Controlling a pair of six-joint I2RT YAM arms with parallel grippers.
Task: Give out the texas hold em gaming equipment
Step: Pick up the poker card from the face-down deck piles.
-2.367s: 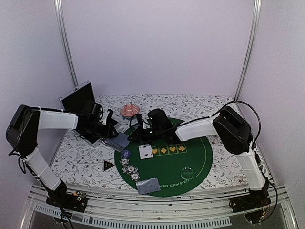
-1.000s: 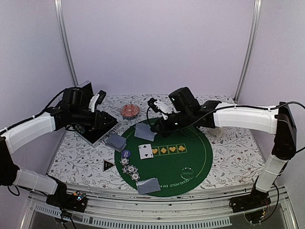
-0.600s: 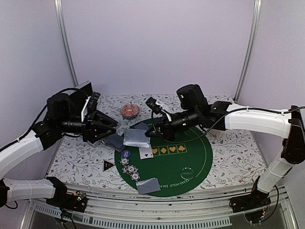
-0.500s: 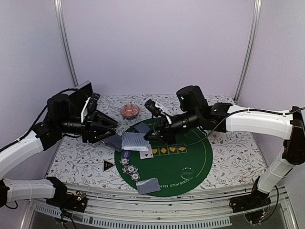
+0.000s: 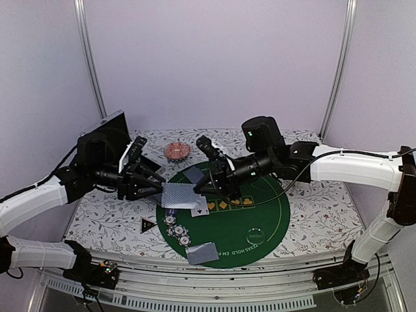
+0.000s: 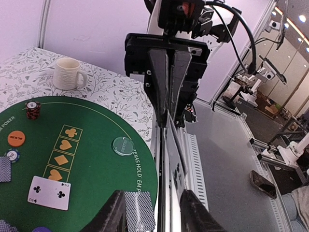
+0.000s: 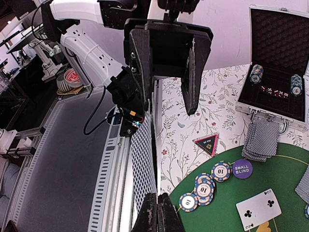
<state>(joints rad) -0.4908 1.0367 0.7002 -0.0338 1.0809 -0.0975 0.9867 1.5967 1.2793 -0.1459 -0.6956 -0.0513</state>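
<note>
- One playing card (image 5: pixel 179 195) hangs in the air over the left side of the green mat (image 5: pixel 260 208), between my two arms.
- My right tool (image 7: pixel 156 203) is squeezed tight on one edge of that card.
- My left tool (image 6: pixel 153 203) has its fingers (image 6: pixel 116 212) apart, one on each side of the card's other edge. I see a gap on both sides, so I think it does not hold the card yet.
- To me this looks like a hand-over: the right arm gives and the left arm takes.
- Done, as far as I can see:
- A pile of face-down cards (image 5: pixel 203 252) lies at the near edge of the mat.
- A club card (image 5: pixel 199 207) lies face up near the middle.
- Some striped chips (image 5: pixel 177 229) sit on the left of the mat, with a purple small blind disc (image 7: pixel 241 168) just beside them.
- A red chip stack (image 6: pixel 32 109) and an orange disc (image 6: pixel 16 138) sit on the part of the mat nearer the mug (image 6: pixel 67 73).
- A clear disc (image 6: pixel 123 145) lies on the mat too.
- Left to do, I think:
- The card in the air needs a place to land.
- A fan of cards (image 7: pixel 260 140) lies on the tabletop (image 5: pixel 104 214) just beside the open case (image 7: pixel 277 29).
- There are more chips in the case (image 7: pixel 256 73) to hand out.
- So I would say we are partway through, with plenty more to share out.
</note>
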